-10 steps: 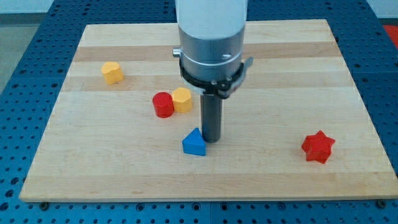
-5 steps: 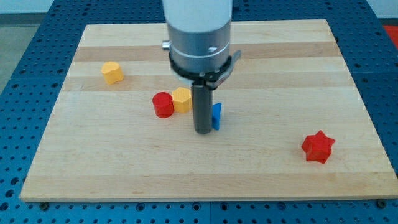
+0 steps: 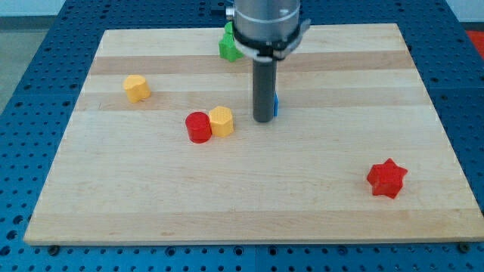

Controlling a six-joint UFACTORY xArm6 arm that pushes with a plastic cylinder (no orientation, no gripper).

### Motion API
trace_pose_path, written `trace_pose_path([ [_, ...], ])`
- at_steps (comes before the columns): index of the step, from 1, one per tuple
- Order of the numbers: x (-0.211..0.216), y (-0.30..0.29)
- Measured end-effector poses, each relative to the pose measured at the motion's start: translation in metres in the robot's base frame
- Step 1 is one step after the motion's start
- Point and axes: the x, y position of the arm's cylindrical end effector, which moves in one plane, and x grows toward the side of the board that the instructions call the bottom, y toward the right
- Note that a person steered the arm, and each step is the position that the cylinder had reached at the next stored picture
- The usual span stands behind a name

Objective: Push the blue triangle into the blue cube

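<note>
Nearest on the worktop (image 3: 91, 211) the red star (image 3: 386, 178) is sitting well clear, then the red cylinder (image 3: 199, 127) touching a yellow block (image 3: 221, 121), another yellow block (image 3: 137, 88) off at the view's left. No hand on this rig, so no open or shut state to report; my tip (image 3: 263, 119) is pressing right against a blue sliver (image 3: 276, 104) on its right side, likely the blue triangle, mostly hiding behind the rod. Farthest, a green block (image 3: 228, 45) is peeking out by the arm; blue cube isn't showing, so I'm judging contact as not yet confirmed

The pale wooden board (image 3: 151, 196) has a smooth, matt grain in light and darker strips. On it, the red plastic star block (image 3: 386, 178) looks smooth and faintly glossy, as does the red plastic cylinder block (image 3: 199, 127). Above the board, the dark rod (image 3: 264, 87) looks matt, under a brushed metal collar (image 3: 266, 23).
</note>
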Motion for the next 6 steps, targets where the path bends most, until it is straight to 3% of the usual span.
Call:
trace_pose_path([
  [2, -0.033, 0.001],
  [5, -0.025, 0.01],
  [6, -0.066, 0.02],
])
